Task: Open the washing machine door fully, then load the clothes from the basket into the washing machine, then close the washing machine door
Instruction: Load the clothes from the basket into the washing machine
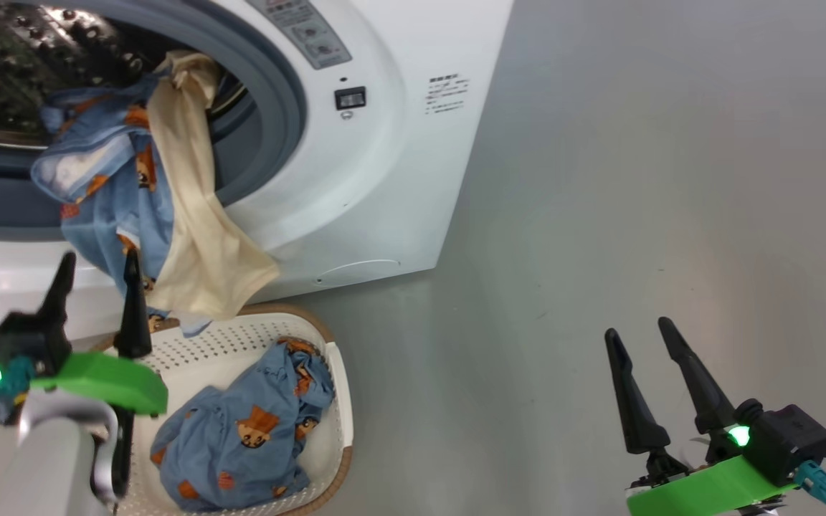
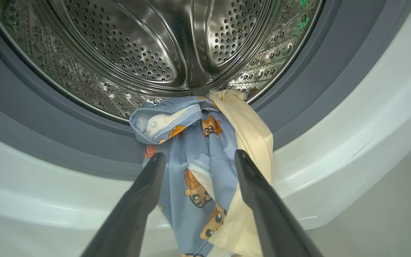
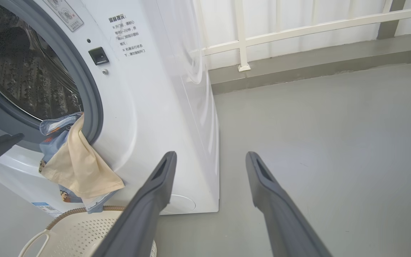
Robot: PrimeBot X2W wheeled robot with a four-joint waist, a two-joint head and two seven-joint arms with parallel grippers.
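**Left gripper**: the two long dark fingers stand wide apart with nothing between them.
- Just ahead of it, framed between the fingers in the wrist view, hangs the draped bundle of light blue, cartoon-printed clothes. A cream-coloured piece lies along the bundle's right flank.
- The bundle's top is caught over the grey rubber gasket of the large white front-loading washing machine. The rest trails down the machine's front.
- The hem comes down to about the basket rim; contact cannot be confirmed.
- The perforated steel drum lies farther ahead and above. Its visible part holds nothing.
- Below and to the gripper's right sits the small cream-white perforated plastic basket, holding a second blue printed garment.

**Right gripper**: likewise spread and empty, over bare grey floor, with the machine well off to its left.

**Assessment:** loading appears to be under way and incomplete.

**Recommended handling:**
- Advance the left gripper until both fabric layers sit between the fingers.
- Close on the hanging part and lift it clear of the gasket lip.
- Carry it deep into the drum before letting go.

**Risks noted:**
- The cream piece may slip out of a shallow pinch.
- Any fabric left across the gasket would likely foul the door on closing.
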